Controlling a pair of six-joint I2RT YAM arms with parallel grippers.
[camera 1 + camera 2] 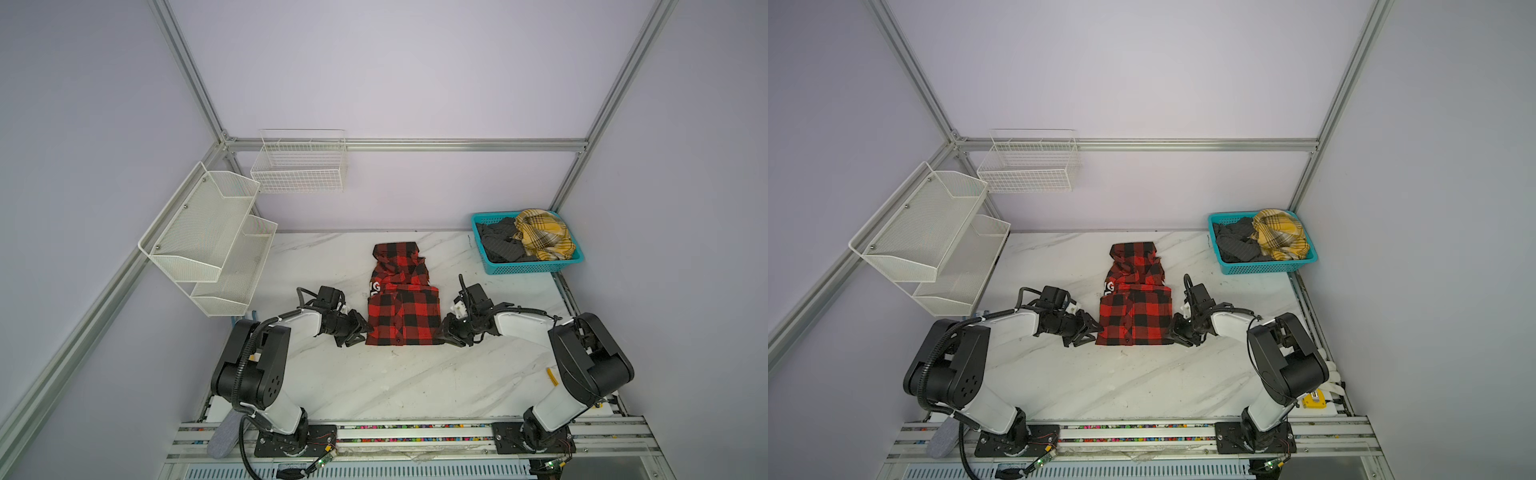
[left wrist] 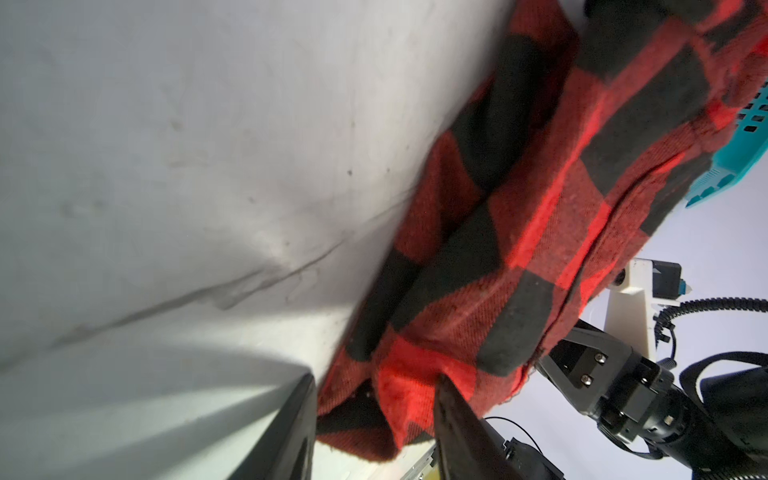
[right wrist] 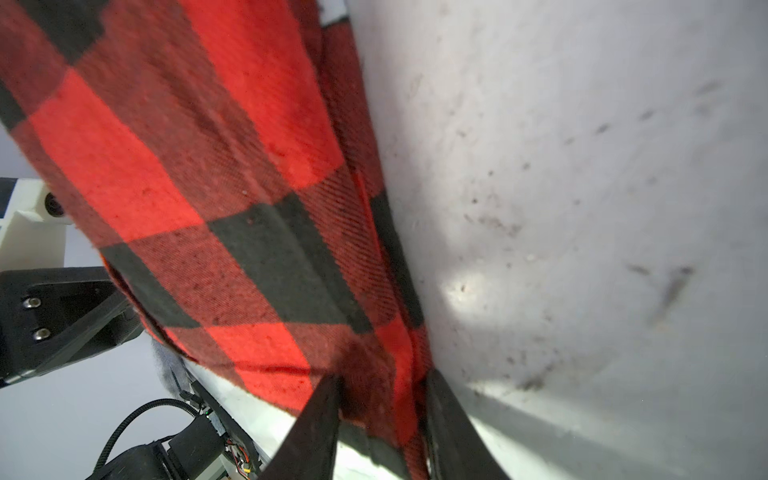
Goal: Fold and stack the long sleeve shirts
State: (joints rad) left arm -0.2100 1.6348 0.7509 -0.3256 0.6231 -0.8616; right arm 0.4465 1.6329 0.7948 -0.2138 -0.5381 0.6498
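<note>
The shirt [image 1: 403, 316] lies mid-frame on the worktop [image 1: 415, 382]. The left gripper [image 1: 362, 333] and right gripper [image 1: 443, 335] each sit part open at a lower corner of it. We should lift both evenly and carry the hem toward the collar, keeping the edges aligned.

Left arm [image 1: 301, 321] and right arm [image 1: 524, 328] reach inward, jaws part open around shirt [image 1: 405, 320] corners.
</note>
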